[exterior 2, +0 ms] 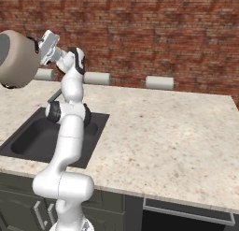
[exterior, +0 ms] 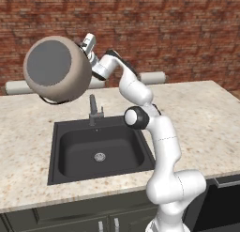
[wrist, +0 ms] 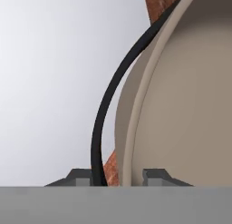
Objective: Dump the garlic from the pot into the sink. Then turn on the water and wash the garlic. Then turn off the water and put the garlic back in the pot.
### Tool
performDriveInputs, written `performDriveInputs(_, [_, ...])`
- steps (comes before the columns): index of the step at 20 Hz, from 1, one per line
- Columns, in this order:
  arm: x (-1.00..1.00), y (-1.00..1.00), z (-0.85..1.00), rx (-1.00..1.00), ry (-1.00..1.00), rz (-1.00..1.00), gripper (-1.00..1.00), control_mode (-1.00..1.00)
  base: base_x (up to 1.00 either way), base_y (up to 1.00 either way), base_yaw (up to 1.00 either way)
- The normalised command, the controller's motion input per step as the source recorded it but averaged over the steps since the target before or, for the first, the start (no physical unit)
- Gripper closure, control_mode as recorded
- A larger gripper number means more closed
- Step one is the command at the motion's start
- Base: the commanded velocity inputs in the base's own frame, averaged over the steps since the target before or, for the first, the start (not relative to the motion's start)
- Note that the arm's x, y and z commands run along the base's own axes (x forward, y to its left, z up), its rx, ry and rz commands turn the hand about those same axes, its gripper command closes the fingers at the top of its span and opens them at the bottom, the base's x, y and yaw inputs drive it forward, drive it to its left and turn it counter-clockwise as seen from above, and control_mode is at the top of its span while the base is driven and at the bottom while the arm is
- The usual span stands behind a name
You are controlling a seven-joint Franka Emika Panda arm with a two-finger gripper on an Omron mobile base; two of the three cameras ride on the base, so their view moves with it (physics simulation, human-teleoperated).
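The grey-beige pot (exterior: 58, 69) hangs high above the counter, tipped on its side over the left of the sink (exterior: 65, 132), its flat underside turned toward the left base view. My gripper (exterior: 86, 49) is shut on the pot's rim at its right side. Up close, the fingertips (wrist: 156, 175) straddle the rim of the pot (wrist: 181, 105) and the dark handle (wrist: 104, 114). From the right, the pot (exterior 2: 16, 59) is at the far left, with the gripper (exterior 2: 38, 48) on it. The dark basin holds a silver drain (exterior: 99, 156). The garlic is out of view.
A short grey faucet (exterior: 93, 109) stands behind the basin, under the raised pot. White rolls (exterior: 152, 77) lie along the brick wall at the back of the speckled counter (exterior 2: 163, 132). The sink (exterior 2: 28, 141) sits at the counter's left part.
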Motion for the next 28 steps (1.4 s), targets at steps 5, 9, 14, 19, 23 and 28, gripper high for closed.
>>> performDriveInputs(5, [-0.02,-0.24,0.0,0.3,0.02,-0.03,1.0,-1.0,0.0,0.0,0.0])
performDriveInputs(9, [-0.14,-0.27,0.07,0.09,0.0,-0.09,1.0,-1.0,0.0,0.0,0.0])
performDriveInputs(14, [-0.38,-0.29,0.21,-0.02,-0.1,-0.13,1.0,-1.0,0.0,0.0,0.0])
performDriveInputs(19, [-0.84,-0.27,0.36,-0.09,-0.28,-0.28,1.0,-1.0,0.0,0.0,0.0])
performDriveInputs(23, [-1.0,-0.1,0.51,-0.1,-0.38,-0.38,1.0,-1.0,0.0,0.0,0.0])
performDriveInputs(28, [-1.0,0.0,0.35,-0.2,-0.4,-0.4,1.0,-1.0,0.0,0.0,0.0])
